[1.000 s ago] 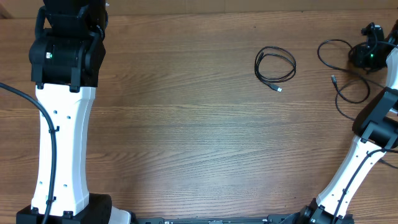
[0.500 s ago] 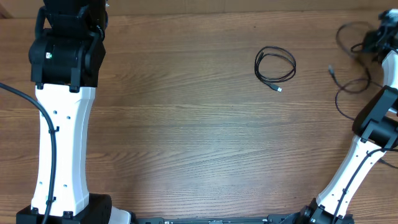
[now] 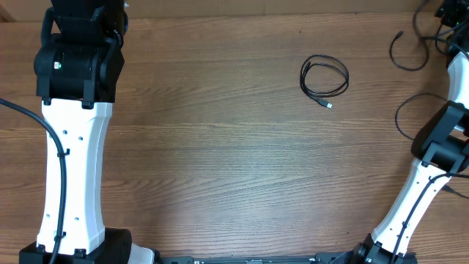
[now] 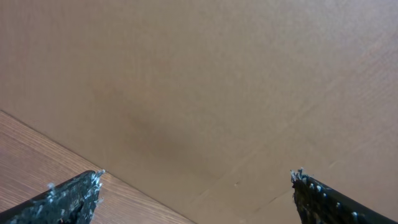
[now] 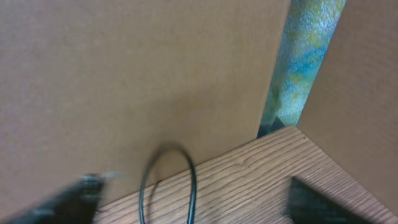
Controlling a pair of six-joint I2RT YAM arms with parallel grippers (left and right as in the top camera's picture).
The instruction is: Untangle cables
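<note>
One black cable (image 3: 324,77) lies coiled on the wooden table, its plug end toward the front. A second, loose cable with a plug end (image 3: 399,34) curls at the far right and trails past my right arm in another loop (image 3: 398,116). My right gripper (image 3: 449,12) is at the far right corner. In the right wrist view this right gripper (image 5: 199,180) is open and blurred, with a cable loop (image 5: 169,148) standing between its wide fingers, untouched. My left gripper (image 4: 196,177) is open and holds nothing, at the far left.
A brown cardboard wall (image 4: 205,81) stands along the table's back edge, close in front of both grippers. The right wrist view shows a gap in the cardboard wall (image 5: 305,56) at the table's corner (image 5: 292,127). The left arm (image 3: 73,147) spans the table's left side.
My right gripper has moved toward the far right corner, dragging the loose cable with it, and its jaws have opened. The coiled cable and the left arm have not moved.
</note>
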